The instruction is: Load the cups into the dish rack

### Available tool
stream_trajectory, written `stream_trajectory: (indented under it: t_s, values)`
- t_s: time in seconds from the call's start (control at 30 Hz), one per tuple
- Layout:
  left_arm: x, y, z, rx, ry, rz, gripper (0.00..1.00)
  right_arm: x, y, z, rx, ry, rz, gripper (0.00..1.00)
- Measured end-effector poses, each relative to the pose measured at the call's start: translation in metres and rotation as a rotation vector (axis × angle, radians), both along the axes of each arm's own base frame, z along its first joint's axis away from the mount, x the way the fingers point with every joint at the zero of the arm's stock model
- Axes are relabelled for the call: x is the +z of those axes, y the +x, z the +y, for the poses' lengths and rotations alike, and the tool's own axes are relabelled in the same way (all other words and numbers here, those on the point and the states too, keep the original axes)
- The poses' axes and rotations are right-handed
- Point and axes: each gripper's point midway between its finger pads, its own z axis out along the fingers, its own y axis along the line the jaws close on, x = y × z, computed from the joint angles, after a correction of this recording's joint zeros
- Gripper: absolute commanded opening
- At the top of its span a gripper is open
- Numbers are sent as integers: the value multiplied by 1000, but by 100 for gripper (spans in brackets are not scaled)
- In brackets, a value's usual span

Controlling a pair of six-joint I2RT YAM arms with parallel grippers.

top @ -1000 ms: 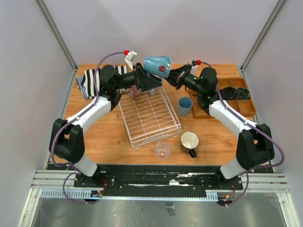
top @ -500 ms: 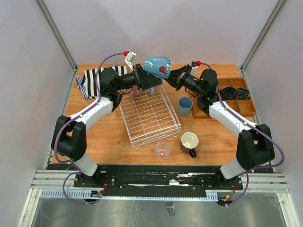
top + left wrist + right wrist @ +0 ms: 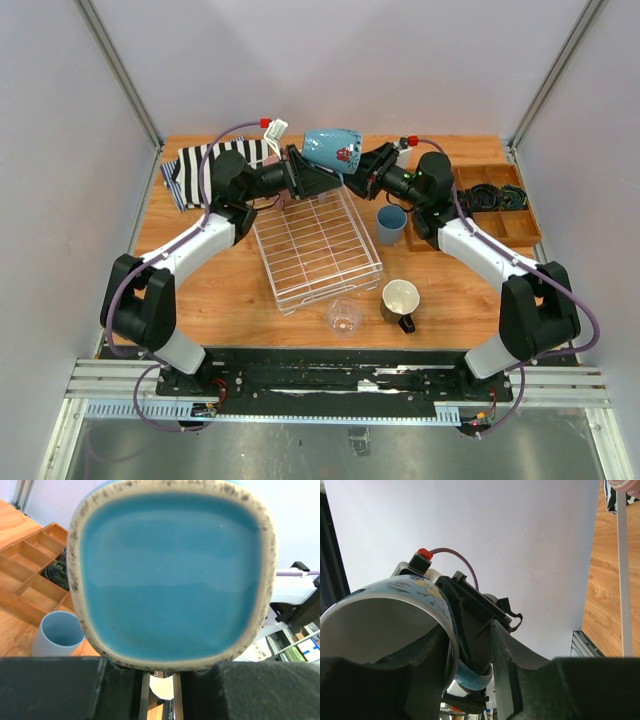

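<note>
- Where the bench reaches its far-left corner, a striped cloth [image 3: 192, 166] lies bunched on the wood.
- Left hand [image 3: 325, 180] is raised over the far end of the rack. Its fingers [image 3: 65, 687] are pressed close together under the base of the blue-grey mug, with only a narrow slit between them. It pinches the mug low down, though which part sits in the slit is hidden.
- Dish rack [image 3: 290, 300] lies in the middle of the bench, slightly skewed, its long sides running from the near edge toward the far edge.
- Blue-grey mug [image 3: 328, 147] is held in the air on its side above the rack's far end, base toward the left hand and mouth toward the right hand.
- Clear glass [image 3: 344, 316] stands on the bench just off the rack's near end, close to the near edge.
- Right hand [image 3: 355, 178] straddles the mug's rim with its fingers [image 3: 512, 660] spread. One is inside the mouth; the outer one stands apart from the wall.
- Light blue tumbler [image 3: 391, 223] stands upright just beside the rack's right side.
- Dark mug with cream inside [image 3: 401, 302] stands near the rack's near-right corner, right of the glass.
- Wooden compartment tray [image 3: 520, 232] sits along the bench's right edge.
</note>
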Motion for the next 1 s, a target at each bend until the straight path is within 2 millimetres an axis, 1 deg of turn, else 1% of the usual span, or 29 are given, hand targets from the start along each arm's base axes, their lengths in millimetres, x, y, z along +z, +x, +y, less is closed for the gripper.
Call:
stream_trajectory:
  t_s: [0.07,0.2,0.33,0.5,0.6,0.73,0.8,0.83,1.0]
  values:
    - [-2,-4,3,14,8,4,0,-3,-2,1,6,-8,-2,43]
    - [-3,-7,7,40,17,-2,0,-8,-4,2,9,-15,1,48]
    - [-10,-10,10,65,49,5,1,-22,-8,-4,-3,-27,25,49]
    - [-18,-11,15,96,89,7,1,-36,-11,-19,-34,-36,48,49]
    - [-23,-11,19,130,110,-2,1,-44,-7,-29,-61,-43,68,49]
    - [-33,-6,27,202,168,5,1,-49,-4,-41,-91,-59,76,49]
    - [-41,-3,33,243,210,14,0,-51,-8,-47,-100,-77,75,49]
    - [-47,-1,36,271,239,21,0,-53,-7,-56,-119,-91,74,49]
    - [-76,6,58,397,385,72,1,-67,-9,-86,-178,-163,70,49]
